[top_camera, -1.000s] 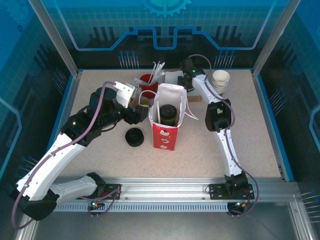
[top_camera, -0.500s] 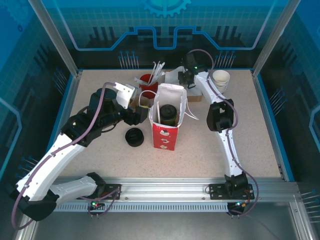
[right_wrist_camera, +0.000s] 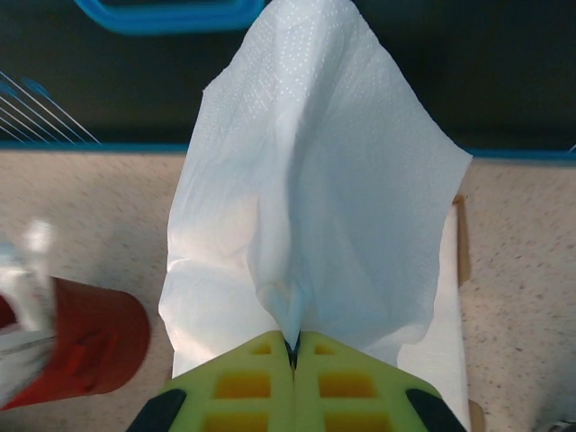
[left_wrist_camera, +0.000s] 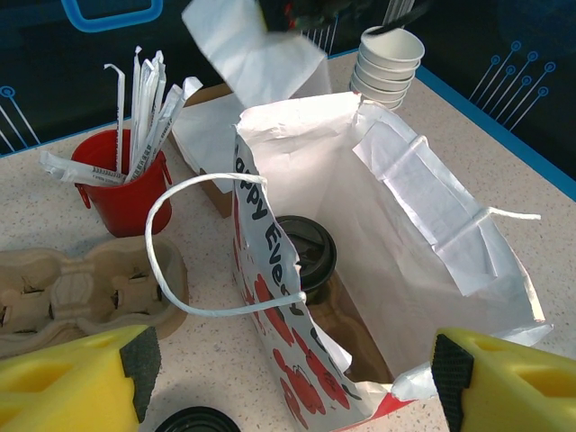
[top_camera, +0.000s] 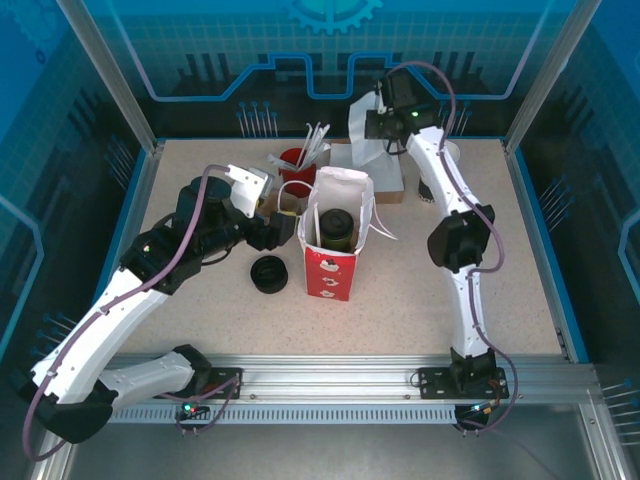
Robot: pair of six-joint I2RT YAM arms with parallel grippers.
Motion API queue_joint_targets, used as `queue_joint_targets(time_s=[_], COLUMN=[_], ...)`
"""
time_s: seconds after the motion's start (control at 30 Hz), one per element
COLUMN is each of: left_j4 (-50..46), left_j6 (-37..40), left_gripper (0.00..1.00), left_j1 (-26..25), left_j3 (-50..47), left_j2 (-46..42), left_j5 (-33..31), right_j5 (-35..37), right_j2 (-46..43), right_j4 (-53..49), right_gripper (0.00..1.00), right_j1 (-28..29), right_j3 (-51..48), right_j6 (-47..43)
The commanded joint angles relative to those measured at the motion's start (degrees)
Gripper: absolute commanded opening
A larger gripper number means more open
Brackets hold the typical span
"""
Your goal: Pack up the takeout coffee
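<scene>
The takeout coffee, a dark cup with a black lid, stands inside the open red-and-white paper bag. My left gripper is open beside the bag's left side. In the left wrist view its yellow fingers sit wide apart either side of the bag's near edge. My right gripper is raised over the back of the table, shut on a white napkin that hangs from its tips.
A red holder of wrapped straws stands behind the bag. A cardboard cup carrier lies left of it. A black lid ring rests on the table. Stacked lidless cups and a napkin box sit at the back right.
My right gripper has closed on the napkin and lifted it up and back from the box. The left arm, bag and coffee have stayed put.
</scene>
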Motion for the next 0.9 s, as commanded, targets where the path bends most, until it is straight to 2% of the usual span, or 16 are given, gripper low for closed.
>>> queue_joint_targets(time_s=[0.0,0.33,0.5,0.67,0.77,0.87], left_j4=[0.7,1.45,3.79,4.33,3.75,4.09], left_j6=[-1.75,-2.44,-3.37,-4.21,-4.89,-6.48], left_gripper=[0.81,0.83,0.84,0.84,0.84,0.84], left_j1=[0.61,0.79,0.73,0.73,1.02,1.28], left_j3=[-0.4,0.0,-1.18,-1.16,-0.41,0.32], left_j2=[-0.44,1.85,2.63,4.4,6.42,8.7], left_j5=[0.69,0.36,1.34,-0.39,-2.72,-1.95], right_j5=[-1.08,-8.49,-14.99,-19.69,-20.78,-20.63], right_j2=[-6.78,-21.67,-32.31,-39.28,-43.33,-46.71], right_j4=[-2.74,-5.51,1.37,4.74,8.66,11.57], right_gripper=[0.0,0.0,0.0,0.0,0.0,0.0], right_j1=[0.47,2.37,3.13,4.04,5.75,7.61], right_j3=[2.12,-1.33,-12.15,-17.68,-21.95,-25.58], right_j6=[1.7,8.8,16.03,23.95,29.19,33.12])
